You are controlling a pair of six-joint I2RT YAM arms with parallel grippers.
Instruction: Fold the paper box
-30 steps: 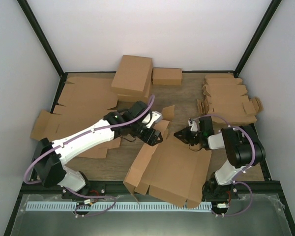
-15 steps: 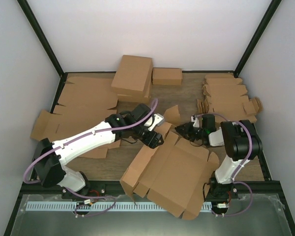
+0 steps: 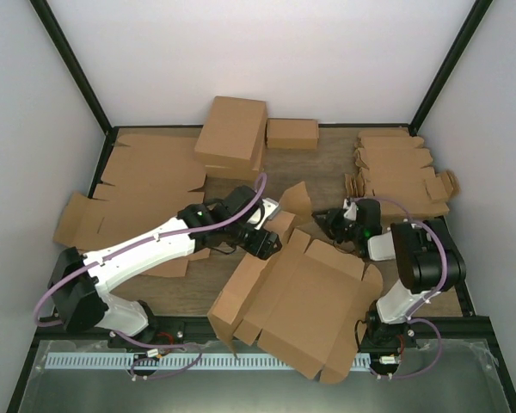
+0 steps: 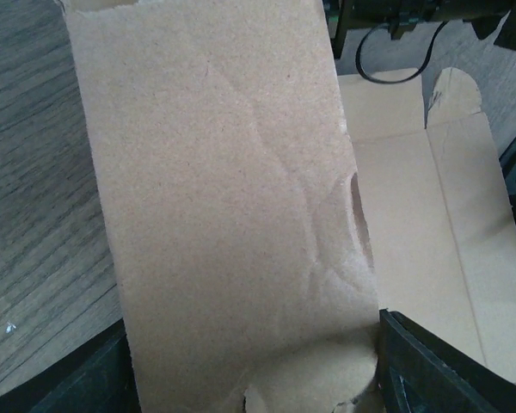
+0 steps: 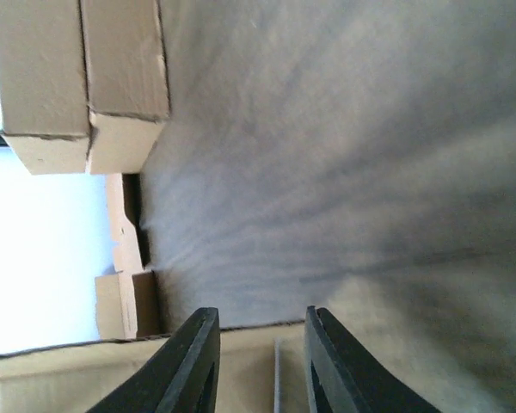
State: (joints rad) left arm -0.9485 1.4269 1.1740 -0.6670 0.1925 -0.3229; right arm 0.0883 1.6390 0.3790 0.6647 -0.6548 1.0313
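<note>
The paper box (image 3: 314, 292) lies opened out on the table between the arms, its side flaps partly raised. My left gripper (image 3: 269, 238) is at the box's far left corner. In the left wrist view a creased brown flap (image 4: 224, 189) fills the gap from finger to finger, and the left gripper (image 4: 251, 344) is part open across its width. My right gripper (image 3: 331, 222) hovers just past the box's far edge. In the right wrist view the right gripper (image 5: 256, 317) stands open; the box's edge (image 5: 241, 370) shows between its fingers, untouched.
Folded boxes (image 3: 232, 133) are stacked at the back, with a small short box (image 3: 292, 133) beside them. Flat blanks (image 3: 146, 181) cover the left side. Notched blanks (image 3: 400, 172) lie at the back right. The black frame posts (image 3: 77, 77) mark the walls.
The right gripper has opened, released the box's far edge and drawn back slightly. The box's panel dropped flatter and shifted toward the near edge. The left gripper kept its flap.
</note>
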